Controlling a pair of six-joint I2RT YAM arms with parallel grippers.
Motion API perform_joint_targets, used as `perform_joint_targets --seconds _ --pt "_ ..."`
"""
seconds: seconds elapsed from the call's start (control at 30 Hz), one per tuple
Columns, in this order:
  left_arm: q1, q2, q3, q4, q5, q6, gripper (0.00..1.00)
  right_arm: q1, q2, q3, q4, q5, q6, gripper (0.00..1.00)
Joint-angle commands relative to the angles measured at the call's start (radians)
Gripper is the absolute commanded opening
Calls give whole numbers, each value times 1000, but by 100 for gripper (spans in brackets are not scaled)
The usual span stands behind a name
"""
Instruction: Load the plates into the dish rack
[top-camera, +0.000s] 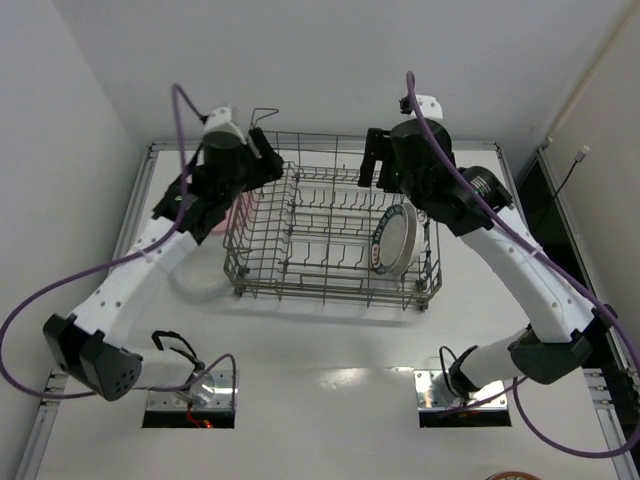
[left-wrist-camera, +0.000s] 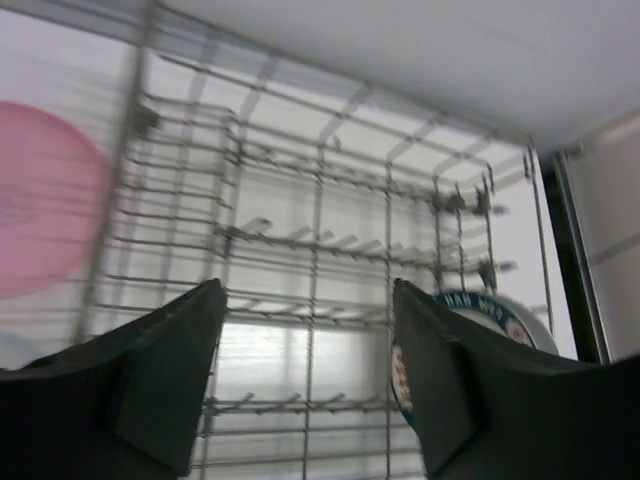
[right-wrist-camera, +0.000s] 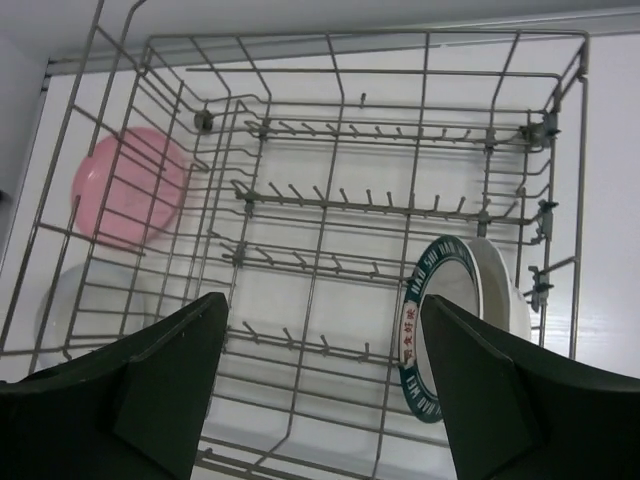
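Note:
The grey wire dish rack (top-camera: 300, 268) stands mid-table. A teal-rimmed plate (top-camera: 388, 243) stands upright at its right end, with a plain white plate (top-camera: 408, 240) right behind it. Both also show in the right wrist view: the teal-rimmed plate (right-wrist-camera: 428, 345) and the white plate (right-wrist-camera: 500, 295). The pink plate (right-wrist-camera: 130, 187) and another white plate (right-wrist-camera: 85, 300) lie on the table outside the rack's left wall. My left gripper (top-camera: 268, 152) is open and empty above the rack's far left corner. My right gripper (top-camera: 371, 162) is open and empty above the rack's far side.
The pink plate (top-camera: 241, 213) is partly hidden under the left arm in the top view. The rack's tall sides and upright tines (right-wrist-camera: 365, 205) fill the middle. White walls close in the table at the left and back.

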Motion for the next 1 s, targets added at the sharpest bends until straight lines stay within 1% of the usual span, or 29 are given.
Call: perform_joint_targets --seconds 0.0,0.03,0.07,0.1,0.13,0.2,0.27,0.33,0.37,0.4,0.43,0.5,0.53,0.57,0.6,0.63,0.67,0.7,0.77,0.9,0.93,0.97 --pt "92 -73 41 -81 -109 -10 69 -12 21 -72 75 -134 -95 77" --pt "106 -82 41 -118 -132 -10 77 -12 -2 -134 112 -177 -95 77" --pt "120 -82 50 -153 -193 -21 84 -12 -27 -259 151 -196 -95 77" --pt "146 -82 50 -204 -218 -21 90 -27 -71 -307 215 -214 -106 77" --pt "160 -82 50 -219 -238 -21 92 -40 -88 -339 228 -243 -119 78" --pt "170 -72 41 -219 -288 -12 93 -75 -110 -355 217 -243 -139 78" --pt "181 -28 50 -219 -340 2 100 -89 -159 -378 217 -243 -155 80" --pt "219 23 76 -235 -325 18 100 -113 -217 -429 254 -285 -167 83" --pt "244 51 76 -235 -287 18 100 -114 -231 -442 266 -300 -179 83" --pt "268 110 87 -235 -196 18 100 -124 -243 -452 266 -314 -179 83" --pt "314 144 87 -235 -157 18 100 -124 -243 -452 266 -323 -189 83" --pt "353 224 133 -235 -86 47 100 -146 -272 -461 266 -323 -201 83" --pt "374 312 157 -250 -86 61 100 -146 -282 -472 266 -323 -213 83" --pt "375 360 190 -274 -86 91 100 -155 -291 -472 266 -323 -228 83" --pt "385 441 249 -316 -86 110 100 -166 -300 -484 266 -323 -242 84" --pt "385 442 268 -325 -86 133 100 -166 -317 -493 266 -323 -242 84" --pt "385 500 285 -337 -95 163 100 -176 -326 -493 266 -323 -254 84" --pt "394 520 297 -338 -95 174 100 -186 -326 -505 266 -323 -255 86" --pt "413 546 297 -338 -149 174 100 -196 -351 -515 266 -323 -273 86" --pt "465 621 308 -362 -149 183 100 -224 -374 -536 266 -341 -282 89" --pt "465 652 308 -376 -202 183 100 -224 -374 -536 266 -352 -282 89" --pt "489 666 319 -390 -224 183 100 -224 -374 -536 266 -363 -291 89"
